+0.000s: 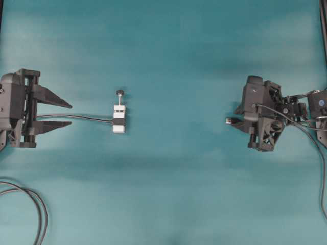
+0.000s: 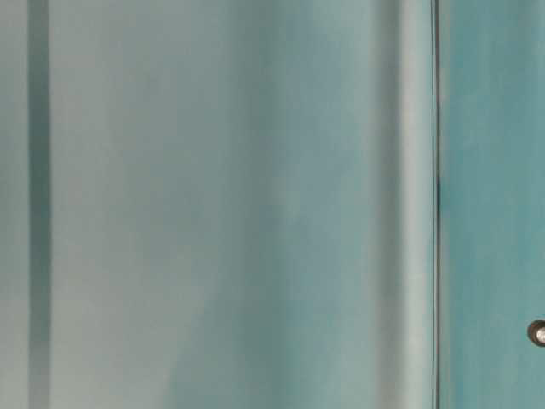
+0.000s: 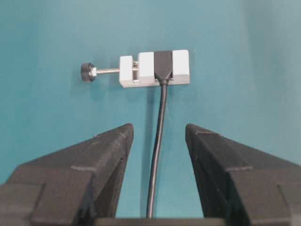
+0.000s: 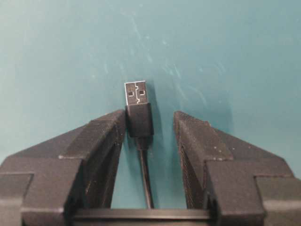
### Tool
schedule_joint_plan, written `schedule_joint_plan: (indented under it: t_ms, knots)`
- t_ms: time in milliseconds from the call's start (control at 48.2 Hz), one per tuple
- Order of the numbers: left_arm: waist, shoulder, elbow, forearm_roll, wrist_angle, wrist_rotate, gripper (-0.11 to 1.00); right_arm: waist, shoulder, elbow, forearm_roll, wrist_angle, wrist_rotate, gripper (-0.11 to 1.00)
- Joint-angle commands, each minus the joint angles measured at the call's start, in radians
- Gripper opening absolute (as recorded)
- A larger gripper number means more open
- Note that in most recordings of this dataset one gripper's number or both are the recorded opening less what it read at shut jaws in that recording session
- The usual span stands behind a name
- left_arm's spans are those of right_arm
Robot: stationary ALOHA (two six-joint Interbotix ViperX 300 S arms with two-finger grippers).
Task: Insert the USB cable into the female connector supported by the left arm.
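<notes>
Progress is early, we judge: nothing mated. Nearest in the right wrist view, the right gripper (image 4: 149,125) has jaws part-open around the USB cable (image 4: 138,113); one finger touches its housing, the other stands clear, so no grip. Far off at 9 o'clock overhead sits the female connector (image 1: 119,118), ahead of the open, empty left gripper (image 3: 157,136). Grasping, supporting, inserting remain.

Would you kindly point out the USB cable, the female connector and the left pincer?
USB cable (image 4: 137,93): right wrist view, silver plug.
Female connector (image 3: 180,66): left wrist view, white block's right end.
Left pincer (image 3: 159,133): left wrist view, midway between fingertips.
</notes>
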Motion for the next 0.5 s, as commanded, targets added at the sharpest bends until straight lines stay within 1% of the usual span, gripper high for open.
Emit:
schedule_joint_plan:
  t_ms: [0,124,207,311,477]
  knots:
    - [0.0,0.002,-0.009,0.0,-0.003,0.003,0.56,0.074,0.043,-0.018,-0.003,-0.002,0.054,0.41]
    - [0.0,0.002,-0.008,0.002,-0.005,0.003,0.55,0.112,0.043,-0.015,-0.003,-0.002,0.127,0.41]
    - [0.0,0.002,-0.006,0.002,-0.005,0.003,0.55,0.133,0.043,-0.015,-0.002,-0.002,0.155,0.41]
    - [0.0,0.002,-0.005,0.002,-0.005,0.005,0.55,0.143,0.043,-0.014,-0.002,-0.002,0.17,0.41]
    - [0.0,0.002,-0.006,0.002,-0.005,0.003,0.55,0.141,0.038,-0.02,-0.003,0.0,0.17,0.41]
